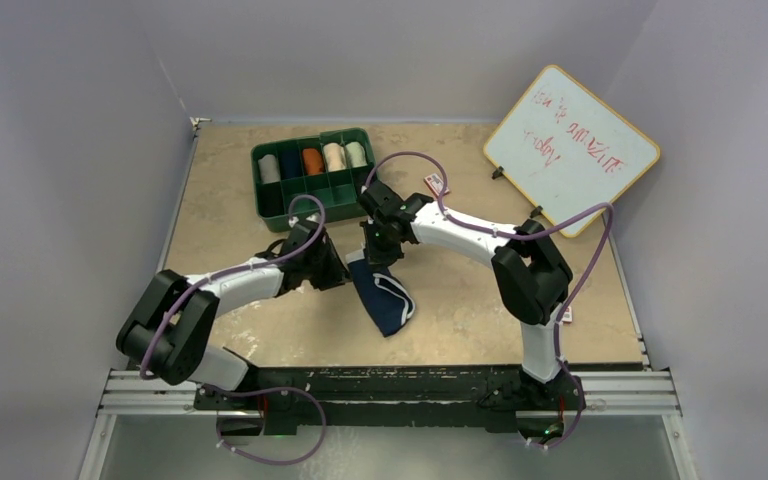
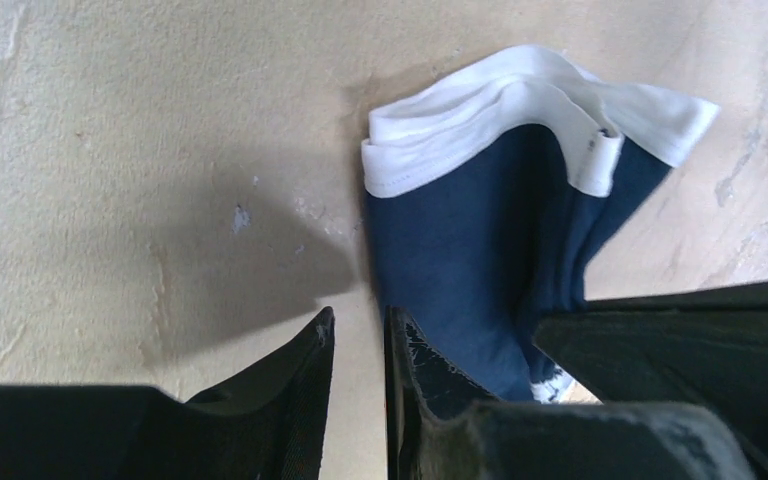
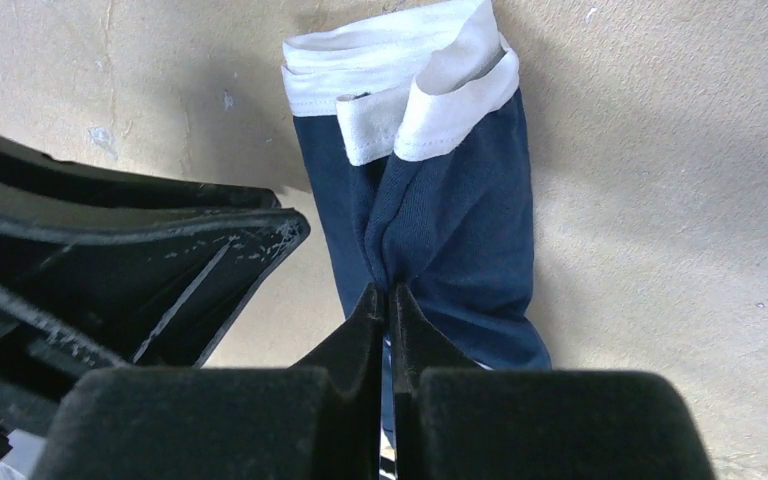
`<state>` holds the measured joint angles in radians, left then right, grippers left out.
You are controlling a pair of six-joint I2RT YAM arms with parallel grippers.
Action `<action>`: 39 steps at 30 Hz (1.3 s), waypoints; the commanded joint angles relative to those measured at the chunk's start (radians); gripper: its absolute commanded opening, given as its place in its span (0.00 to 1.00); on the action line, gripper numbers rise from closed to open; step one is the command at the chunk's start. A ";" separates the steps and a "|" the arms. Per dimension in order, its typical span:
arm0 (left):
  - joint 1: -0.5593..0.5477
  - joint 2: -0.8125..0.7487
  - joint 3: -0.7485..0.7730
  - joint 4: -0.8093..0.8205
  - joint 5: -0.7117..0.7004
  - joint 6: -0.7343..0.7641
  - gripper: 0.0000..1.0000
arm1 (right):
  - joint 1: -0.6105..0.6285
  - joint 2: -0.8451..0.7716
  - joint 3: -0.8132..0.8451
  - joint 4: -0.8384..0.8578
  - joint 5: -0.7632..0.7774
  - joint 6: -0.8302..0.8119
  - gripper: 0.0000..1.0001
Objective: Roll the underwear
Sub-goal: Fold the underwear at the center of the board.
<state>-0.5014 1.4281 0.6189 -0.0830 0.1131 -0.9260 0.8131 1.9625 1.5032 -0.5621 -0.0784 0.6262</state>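
Note:
The navy blue underwear (image 1: 382, 298) with white edging lies folded into a narrow strip on the table, its white waistband (image 2: 520, 110) at the end near both grippers. My right gripper (image 3: 388, 290) is shut, pinching a fold of the navy cloth (image 3: 450, 230) at the end nearest the arms' wrists. My left gripper (image 2: 360, 318) sits just beside it, jaws a narrow gap apart with only bare table between them; its right finger (image 2: 430, 360) rests against the cloth's edge. In the top view both grippers (image 1: 345, 262) (image 1: 375, 258) meet at the strip's far end.
A green compartment tray (image 1: 258, 180) holding several rolled cloths stands behind the grippers. A whiteboard (image 1: 572, 148) leans at the back right. A small red-and-white card (image 1: 433, 183) lies near the tray, another (image 1: 566, 316) by the right arm.

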 commanded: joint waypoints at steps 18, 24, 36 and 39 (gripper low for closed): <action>0.020 0.101 0.000 0.203 0.041 -0.027 0.19 | 0.017 -0.035 -0.001 0.031 -0.043 0.044 0.00; 0.020 0.101 -0.008 0.213 0.052 -0.029 0.14 | 0.026 -0.024 -0.002 0.053 -0.059 0.072 0.00; 0.020 0.072 -0.009 0.181 0.036 -0.026 0.13 | 0.028 0.026 -0.023 0.083 -0.048 0.091 0.00; 0.020 0.057 -0.008 0.165 0.023 -0.017 0.13 | 0.028 0.041 -0.028 0.107 -0.064 0.091 0.00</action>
<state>-0.4900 1.5238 0.6086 0.0849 0.1520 -0.9508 0.8360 1.9762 1.4914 -0.4820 -0.1257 0.7002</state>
